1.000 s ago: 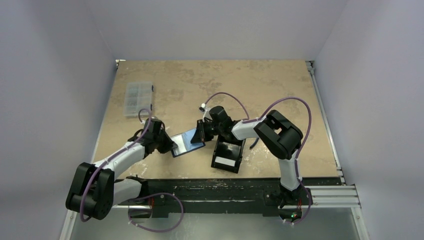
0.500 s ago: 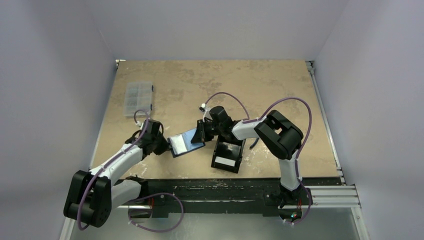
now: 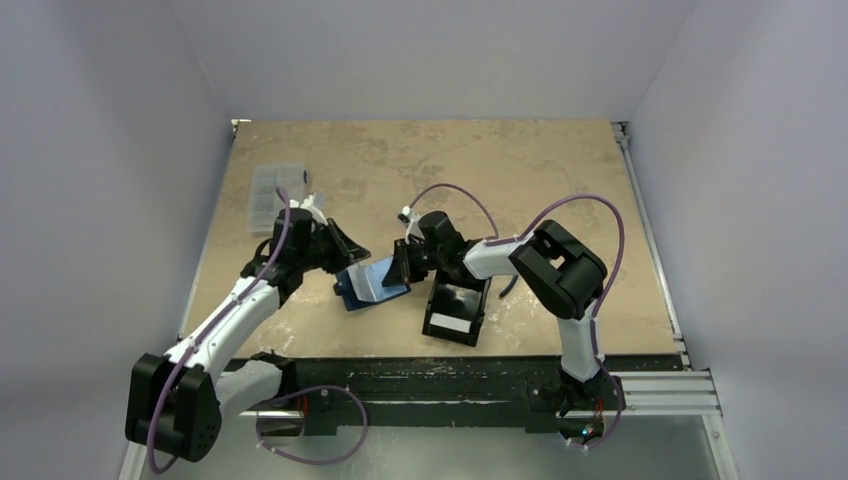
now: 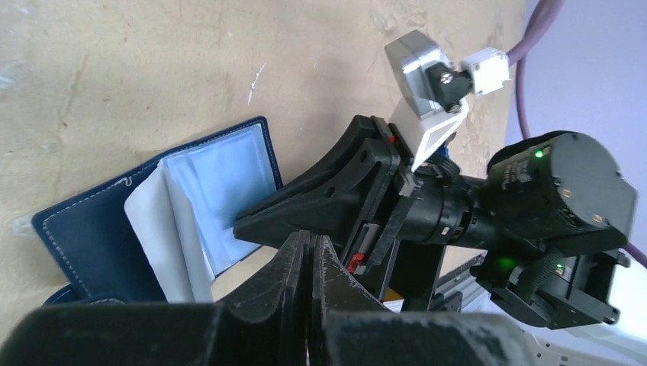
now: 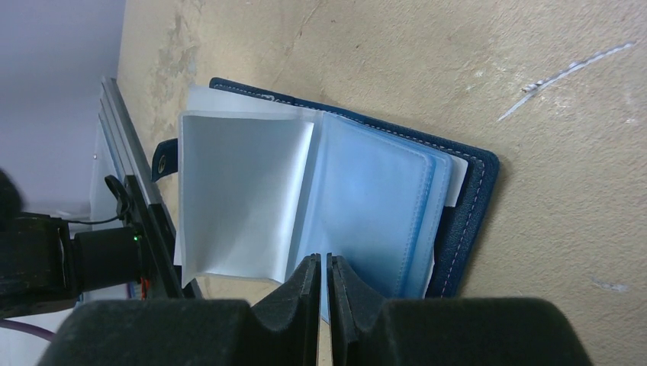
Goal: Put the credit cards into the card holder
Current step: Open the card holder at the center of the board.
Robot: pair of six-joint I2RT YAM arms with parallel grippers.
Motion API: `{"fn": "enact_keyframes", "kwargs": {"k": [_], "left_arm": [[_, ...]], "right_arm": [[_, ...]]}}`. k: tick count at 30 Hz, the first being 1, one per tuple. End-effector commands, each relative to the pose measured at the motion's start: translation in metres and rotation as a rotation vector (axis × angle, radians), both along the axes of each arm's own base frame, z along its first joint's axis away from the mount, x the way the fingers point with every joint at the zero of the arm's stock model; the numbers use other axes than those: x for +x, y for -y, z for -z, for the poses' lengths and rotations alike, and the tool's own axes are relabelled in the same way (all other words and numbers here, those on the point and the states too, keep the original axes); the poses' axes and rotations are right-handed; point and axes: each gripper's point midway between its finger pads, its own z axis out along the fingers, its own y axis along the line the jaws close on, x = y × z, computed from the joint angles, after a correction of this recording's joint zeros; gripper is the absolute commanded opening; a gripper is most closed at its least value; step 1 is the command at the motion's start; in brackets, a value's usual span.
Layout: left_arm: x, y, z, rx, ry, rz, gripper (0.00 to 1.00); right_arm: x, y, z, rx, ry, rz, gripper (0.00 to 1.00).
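Sitting closest to the near edge of the tabletop (image 3: 500,180), about midway along it, is a black box-shaped tray (image 3: 455,312) with a white label. Just beside it, toward the left edge, the card holder (image 3: 365,285) is lying open on the bare surface, its navy cover down and its clear and pale blue sleeves fanning upward.

The right end effector (image 5: 321,261) is reaching past the tray's far end to the holder. Its fingers are nearly pressed together and appear to be pinching the lower edge of one blue sleeve, keeping the pages parted. The left end effector (image 4: 311,244) is hovering just off the holder's far-left side with its fingers pressed together and nothing between them. Farther back, near the far-left corner, a clear plastic compartment box (image 3: 277,192) is sitting well apart from the action.

No credit card is showing in any view, and whether the tray is holding any cannot be told. Judging from this, the step in hand is opening the holder and exposing a pocket; no card is going in yet. The next move is calling for the left arm to spread its fingers and fetch a card. Meanwhile the right is needing a steady, light hold, since the thin sleeves are likely to flop shut or drag the holder along.
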Motion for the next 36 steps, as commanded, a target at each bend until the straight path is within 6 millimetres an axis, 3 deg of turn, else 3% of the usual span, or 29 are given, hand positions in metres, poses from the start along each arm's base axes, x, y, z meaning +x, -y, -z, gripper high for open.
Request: {"fn": "enact_keyframes", "kwargs": {"k": [1, 5, 8, 12, 17, 27, 36], "left_arm": [[0.005, 0.023, 0.002, -0.047, -0.008, 0.097, 0.00], [-0.002, 0.031, 0.047, 0.096, -0.130, 0.121, 0.00], [-0.007, 0.020, 0.072, 0.244, -0.188, 0.080, 0.00], [-0.019, -0.005, 0.093, 0.354, -0.218, 0.017, 0.00], [-0.036, -0.017, 0.118, 0.398, -0.282, 0.016, 0.00], [-0.057, -0.056, 0.139, 0.476, -0.336, -0.129, 0.00], [-0.071, -0.078, 0.152, 0.461, -0.380, -0.220, 0.00]], "right_arm": [[0.006, 0.015, 0.011, -0.081, 0.008, 0.037, 0.17], [0.006, 0.015, 0.011, -0.083, 0.007, 0.038, 0.17], [0.006, 0.016, 0.013, -0.087, 0.005, 0.037, 0.16], [0.005, 0.016, 0.014, -0.088, 0.002, 0.037, 0.16], [0.004, 0.016, 0.016, -0.090, 0.002, 0.033, 0.16], [0.000, 0.019, 0.020, -0.089, -0.012, 0.027, 0.16], [-0.003, 0.027, 0.033, -0.128, -0.009, 0.035, 0.17]]}}
